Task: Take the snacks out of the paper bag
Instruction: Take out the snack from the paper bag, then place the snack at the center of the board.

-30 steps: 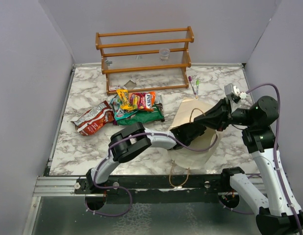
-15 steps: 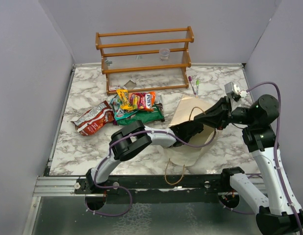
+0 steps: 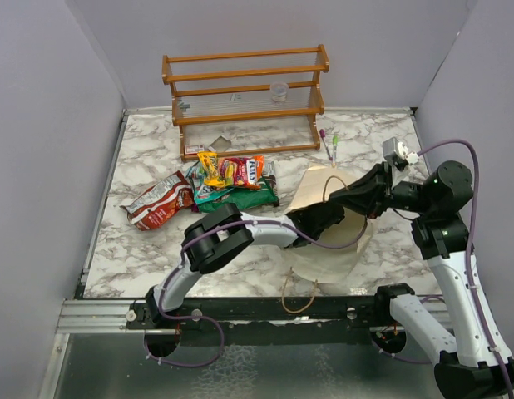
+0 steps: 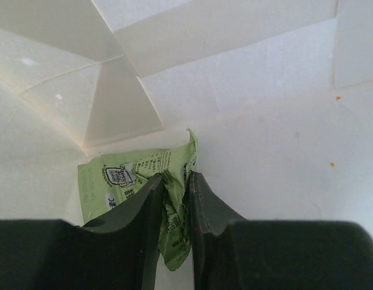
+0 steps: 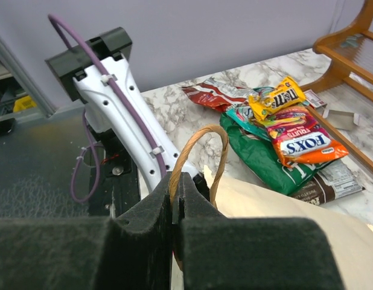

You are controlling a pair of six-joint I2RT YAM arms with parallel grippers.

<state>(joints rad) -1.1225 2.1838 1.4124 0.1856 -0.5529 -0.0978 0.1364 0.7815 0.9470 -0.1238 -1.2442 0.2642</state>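
Several snack packets (image 3: 228, 184) lie out, left of the left gripper (image 4: 175, 181), which pinches the one light green packet (image 4: 114, 180) seen inside the paper bag (image 4: 265, 90); the right gripper (image 5: 176, 181) clamps its handle (image 5: 198, 138).

One paper bag (image 3: 328, 259), one rack (image 3: 240, 56), two pens (image 3: 330, 146), roughly seven snacks (image 3: 234, 184) (overlapping)

Wooden slatted rack (image 3: 244, 100), upright on marble table (image 3: 128, 249). Clear cup (image 3: 279, 90) on its shelf. Pens (image 3: 328, 146) just right of rack.

The paper bag (image 4: 253, 90) is smooth matt paper, the light-green packet (image 4: 117, 178) crinkly foil, the rack (image 3: 244, 56) varnished wood.
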